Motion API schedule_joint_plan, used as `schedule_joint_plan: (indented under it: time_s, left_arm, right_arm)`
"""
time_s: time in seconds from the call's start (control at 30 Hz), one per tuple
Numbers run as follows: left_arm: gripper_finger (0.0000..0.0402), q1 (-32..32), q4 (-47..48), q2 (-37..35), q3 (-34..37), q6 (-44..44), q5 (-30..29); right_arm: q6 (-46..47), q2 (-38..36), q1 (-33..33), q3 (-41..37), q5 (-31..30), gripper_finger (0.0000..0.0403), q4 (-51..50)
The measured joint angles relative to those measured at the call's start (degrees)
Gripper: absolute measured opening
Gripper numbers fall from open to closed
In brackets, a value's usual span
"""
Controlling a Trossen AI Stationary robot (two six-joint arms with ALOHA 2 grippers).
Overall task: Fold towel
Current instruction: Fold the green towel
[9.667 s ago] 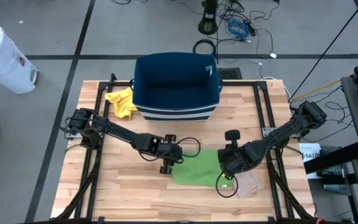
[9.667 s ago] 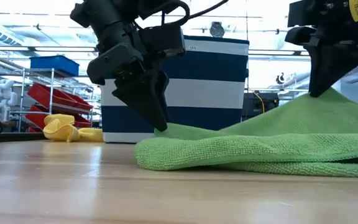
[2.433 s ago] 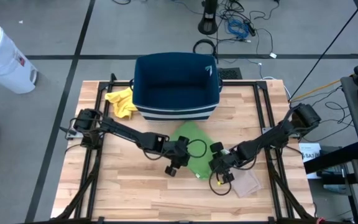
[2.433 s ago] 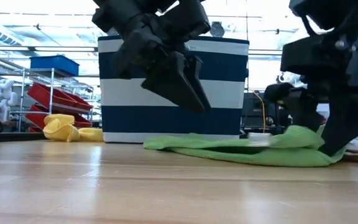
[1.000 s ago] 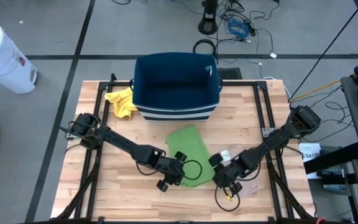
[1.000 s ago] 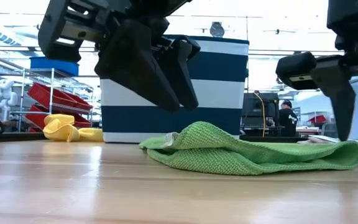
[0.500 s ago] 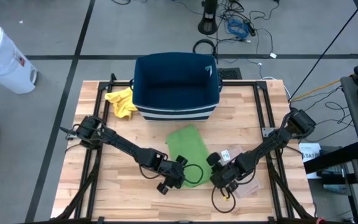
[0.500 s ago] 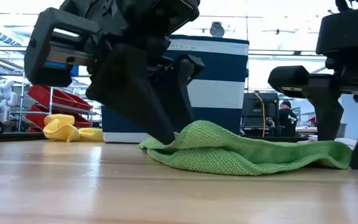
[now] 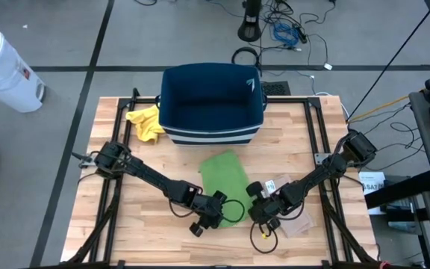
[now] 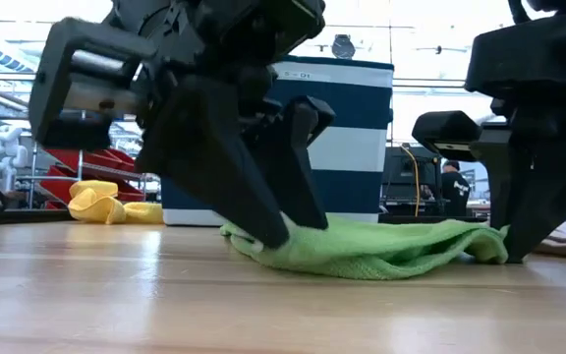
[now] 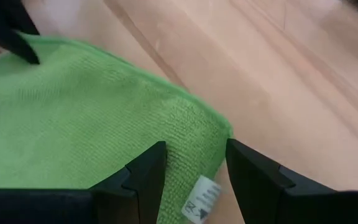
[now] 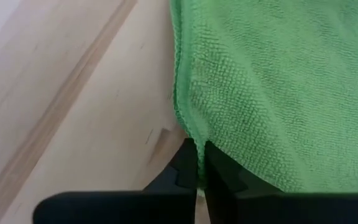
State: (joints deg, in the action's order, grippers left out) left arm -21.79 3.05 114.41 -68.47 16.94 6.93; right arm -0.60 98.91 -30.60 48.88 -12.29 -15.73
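Observation:
The green towel (image 9: 225, 179) lies folded and flat on the wooden table, in front of the blue basket. My left gripper (image 11: 194, 165) is open and low over its near left corner (image 11: 222, 134). That corner and its white tag (image 11: 199, 199) show between the fingers. My right gripper (image 12: 197, 158) is shut at the towel's near right end (image 10: 480, 246). In the low view my left gripper (image 10: 288, 231) stands at the towel's left end and my right gripper (image 10: 504, 246) at its right end. My left gripper stands with one finger (image 11: 145, 171) over the towel and the other (image 11: 250, 171) over bare wood; I cannot tell whether they touch the cloth. My right gripper pinches the towel's hemmed edge (image 12: 185, 127) at its near right end between the fingertips, slanting down from above. One layer or several, I cannot tell. The towel lies slack on the table.
A blue basket with white stripes (image 9: 212, 104) stands at the back of the table, with a yellow cloth (image 9: 145, 122) to its left. A beige cloth (image 9: 298, 223) and a white card (image 9: 269, 185) lie to the right of the towel. Bare wood (image 9: 148, 239) lies near left.
Both grippers have come down onto the near end of the towel. My right gripper has shut at the towel's near right end, which has drawn in a little toward the left. The raised hump at the towel's left end has flattened under my left gripper.

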Motion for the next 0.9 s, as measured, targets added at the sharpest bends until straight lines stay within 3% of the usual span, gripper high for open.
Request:
schedule_joint_plan:
  time_s: [0.13, 0.5, 0.6, 0.77, 0.9]
  left_arm:
    - [0.0174, -1.18, 0.03, 1.30, 0.00, 1.46, -7.92]
    - [0.0167, 1.04, 0.26, 1.34, 0.00, -6.19, -8.37]
    - [0.0129, 1.12, 0.26, 1.34, 0.00, -5.24, -8.51]
    - [0.0018, 0.48, 0.65, 1.34, 0.00, -1.55, -7.24]
    - [0.0007, -0.07, 0.67, 1.31, 0.00, -1.61, -7.56]
  right_arm:
    - [0.59, 0.04, 0.23, -0.04, 0.17, 0.0004, 0.76]
    - [1.45, 0.04, 0.23, -0.04, 0.48, 0.0001, 0.83]
    - [1.48, 0.04, 0.23, -0.04, 0.74, 0.0001, 0.85]
    - [2.48, 0.01, 0.26, -0.04, 1.73, 0.0000, 0.86]
    - [4.05, -0.68, 0.39, -0.04, 5.80, 0.0000, 1.16]
